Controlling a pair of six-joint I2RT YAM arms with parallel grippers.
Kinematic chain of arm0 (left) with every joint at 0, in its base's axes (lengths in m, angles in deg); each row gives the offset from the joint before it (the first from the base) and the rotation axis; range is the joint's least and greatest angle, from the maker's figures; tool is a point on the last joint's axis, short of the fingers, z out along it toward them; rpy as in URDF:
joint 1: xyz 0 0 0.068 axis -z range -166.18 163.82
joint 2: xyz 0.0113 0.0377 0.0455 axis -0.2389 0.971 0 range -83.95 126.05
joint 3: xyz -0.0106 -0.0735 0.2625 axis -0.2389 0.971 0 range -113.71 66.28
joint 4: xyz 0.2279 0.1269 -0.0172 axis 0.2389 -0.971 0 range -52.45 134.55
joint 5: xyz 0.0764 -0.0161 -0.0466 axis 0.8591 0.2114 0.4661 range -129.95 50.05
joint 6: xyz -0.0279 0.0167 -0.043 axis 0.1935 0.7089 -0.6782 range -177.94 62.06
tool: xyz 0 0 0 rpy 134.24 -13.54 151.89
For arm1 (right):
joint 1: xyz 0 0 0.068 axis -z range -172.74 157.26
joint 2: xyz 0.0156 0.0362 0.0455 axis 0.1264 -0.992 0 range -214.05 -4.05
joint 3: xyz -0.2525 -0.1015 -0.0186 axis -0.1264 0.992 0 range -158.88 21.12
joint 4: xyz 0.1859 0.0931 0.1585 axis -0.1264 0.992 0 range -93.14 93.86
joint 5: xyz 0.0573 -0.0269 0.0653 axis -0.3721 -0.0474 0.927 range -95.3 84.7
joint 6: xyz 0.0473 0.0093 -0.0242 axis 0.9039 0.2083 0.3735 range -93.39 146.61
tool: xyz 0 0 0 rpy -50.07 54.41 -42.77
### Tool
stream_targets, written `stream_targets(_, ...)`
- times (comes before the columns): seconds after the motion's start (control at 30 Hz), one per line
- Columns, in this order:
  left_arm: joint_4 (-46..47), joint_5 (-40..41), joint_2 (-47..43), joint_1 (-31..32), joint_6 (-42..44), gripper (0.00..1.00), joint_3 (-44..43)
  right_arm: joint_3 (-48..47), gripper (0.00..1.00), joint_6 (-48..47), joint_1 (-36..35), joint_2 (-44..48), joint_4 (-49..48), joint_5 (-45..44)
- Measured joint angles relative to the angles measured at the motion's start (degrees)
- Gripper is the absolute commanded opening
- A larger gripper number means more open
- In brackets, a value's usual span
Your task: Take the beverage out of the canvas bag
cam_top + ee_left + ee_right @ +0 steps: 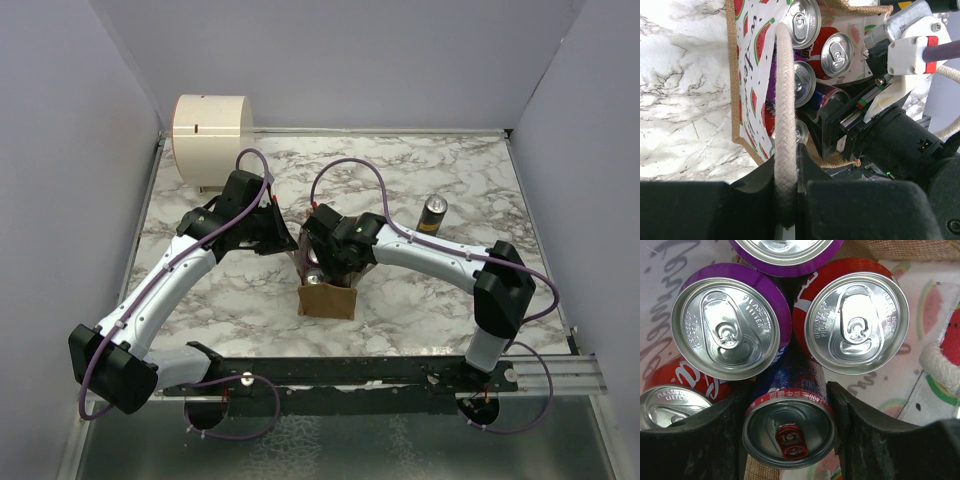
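Right end effector [322,270] reaches down from above into the canvas bag [327,302]; the left end effector [287,242] sits at the bag's far-left rim.

Left wrist: its jaws are clamped on the white rope handle [784,100], likely holding the mouth open.

Right wrist: the blue can [789,432] stands upright directly below, axis vertical, with 2 pads touching its sides, seemingly gripped.

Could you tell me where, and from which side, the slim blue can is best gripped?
Probably by its upper side wall, from straight above: the blue can stands top-up in the canvas bag, hemmed by the purple can and red can, leaving only its top free. The right hand grips it so.
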Motion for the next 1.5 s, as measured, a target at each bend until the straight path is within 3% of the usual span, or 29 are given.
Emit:
stream_targets(0.5,0.0,0.0,0.2,0.0,0.2,0.0,0.0,-6.5,0.22,-0.6,0.1,0.6,6.4,0.3)
stream_targets(0.77,0.1,0.0,0.3,0.0,0.5,0.0,0.0,-12.7,0.07,-2.3,0.1,7.7,10.2,0.7)
stream_targets(1.23,0.5,0.0,1.2,0.0,0.5,0.0,0.0,-28.0,0.05,-5.8,0.1,14.5,11.0,-3.8)
stream_targets(1.5,0.6,0.0,1.2,0.0,-0.1,0.0,0.0,-28.1,0.04,-10.8,0.1,21.0,10.8,-15.1)
